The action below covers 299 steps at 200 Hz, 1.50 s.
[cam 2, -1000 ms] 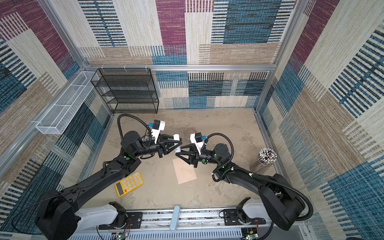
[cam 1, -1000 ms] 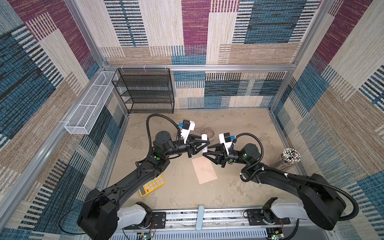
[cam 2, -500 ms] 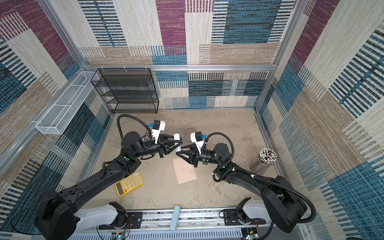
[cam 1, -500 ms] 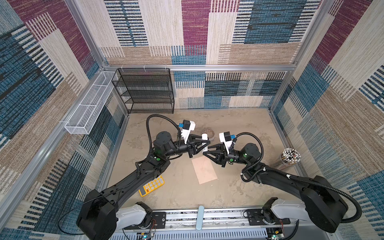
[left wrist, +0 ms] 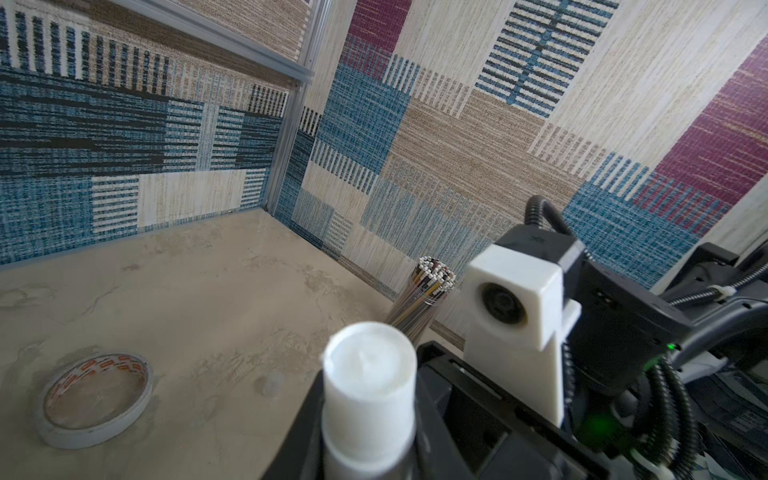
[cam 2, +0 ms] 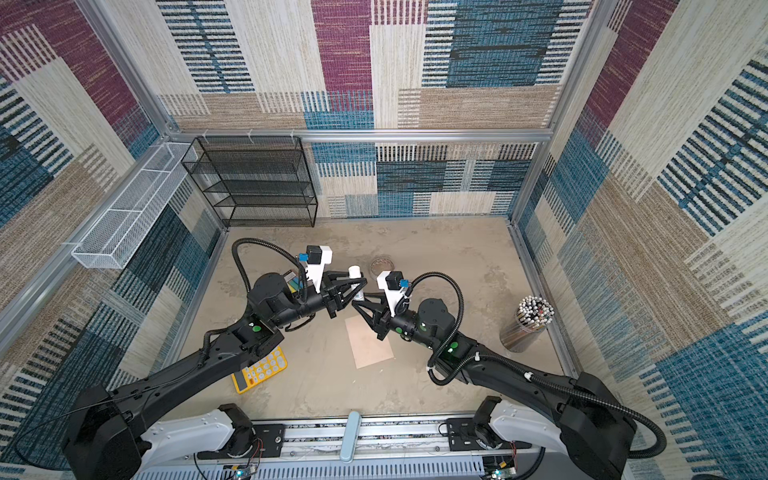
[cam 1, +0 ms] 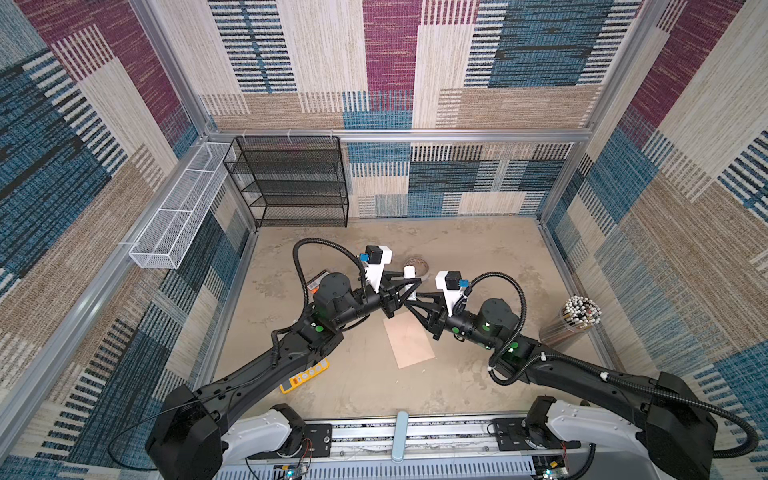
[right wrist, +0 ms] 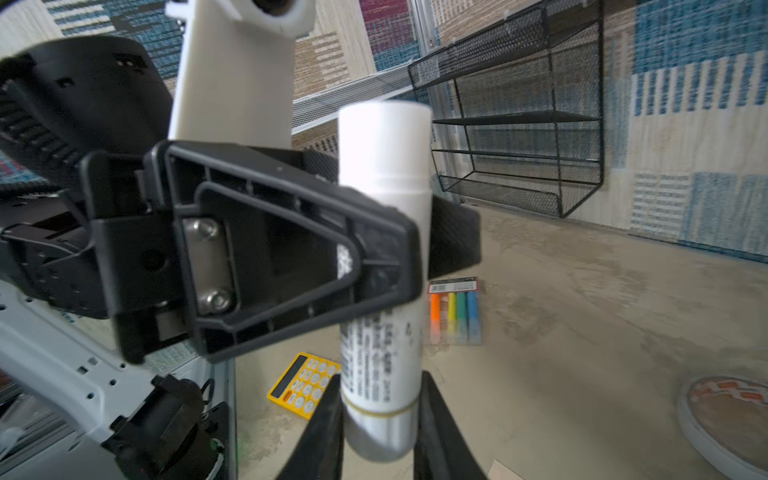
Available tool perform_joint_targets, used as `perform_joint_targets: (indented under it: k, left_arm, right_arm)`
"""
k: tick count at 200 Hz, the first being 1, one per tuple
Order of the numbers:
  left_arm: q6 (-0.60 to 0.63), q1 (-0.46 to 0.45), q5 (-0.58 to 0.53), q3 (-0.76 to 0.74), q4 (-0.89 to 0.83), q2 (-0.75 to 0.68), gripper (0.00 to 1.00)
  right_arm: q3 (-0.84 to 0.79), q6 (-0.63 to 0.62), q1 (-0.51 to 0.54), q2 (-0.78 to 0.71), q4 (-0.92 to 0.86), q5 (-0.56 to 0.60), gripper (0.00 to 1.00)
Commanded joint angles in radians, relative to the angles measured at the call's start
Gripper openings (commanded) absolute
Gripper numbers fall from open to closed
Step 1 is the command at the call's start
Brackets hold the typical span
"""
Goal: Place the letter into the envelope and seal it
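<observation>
The mottled, sand-coloured counter (cam 1: 478, 257) is carrying five things. The peach envelope (cam 1: 409, 340) is lying flat near its middle, turned slightly askew to the front edge. A yellow calculator (cam 1: 305, 376) is lying toward the front-left corner. A roll of tape (cam 1: 417, 266) is lying flat further back, roughly midway between the side edges. A cup of white-tipped sticks (cam 1: 575, 320) is standing by the right edge. A pack of coloured markers (right wrist: 455, 309) is lying left of the middle, and a black mesh rack (cam 1: 299, 183) is hanging from the rail in the back-left corner.
</observation>
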Motion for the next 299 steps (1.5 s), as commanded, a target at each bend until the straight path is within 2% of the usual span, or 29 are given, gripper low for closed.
perform_joint_targets:
  k: [1, 27, 63, 105, 149, 173, 199, 220, 262, 279, 299]
  left_arm:
    - [0.011, -0.017, -0.122, -0.015, -0.093, 0.023, 0.00]
    - [0.001, -0.044, -0.156, -0.023, -0.070, 0.039, 0.00]
    - [-0.016, -0.056, -0.175, -0.023, -0.050, 0.055, 0.00]
    - [0.007, -0.055, -0.212, -0.024, -0.065, 0.030, 0.00]
    - [0.018, -0.004, -0.198, -0.007, -0.086, -0.021, 0.00]
    - [-0.005, 0.051, -0.150, -0.009, -0.082, -0.060, 0.00]
    - [-0.017, 0.099, -0.093, 0.003, -0.110, -0.087, 0.00]
    - [-0.036, 0.124, -0.025, 0.002, -0.101, -0.103, 0.00]
    - [-0.127, 0.154, 0.270, 0.000, 0.052, -0.060, 0.00]
    - [-0.169, 0.157, 0.331, -0.011, 0.152, -0.035, 0.00]
    - [-0.219, 0.154, 0.380, -0.018, 0.235, -0.010, 0.00]
  right_arm:
    - [0.035, -0.102, 0.065, -0.008, 0.174, 0.167, 0.16]
    - [0.056, -0.158, 0.138, 0.027, 0.183, 0.322, 0.17]
    - [0.115, -0.203, 0.211, 0.109, 0.127, 0.474, 0.19]
    - [0.113, -0.220, 0.217, 0.106, 0.100, 0.481, 0.26]
    - [0.046, -0.230, 0.208, 0.046, 0.086, 0.421, 0.50]
    - [0.002, -0.212, 0.181, 0.003, 0.085, 0.327, 0.56]
    - [-0.030, -0.168, 0.114, -0.046, 0.071, 0.193, 0.57]
    - [-0.039, -0.111, 0.009, -0.068, 0.070, -0.012, 0.55]
    - [-0.016, -0.010, -0.168, 0.000, 0.144, -0.463, 0.54]
    - [0.002, 0.025, -0.191, 0.045, 0.174, -0.578, 0.53]
    - [0.011, 0.050, -0.199, 0.083, 0.209, -0.624, 0.53]
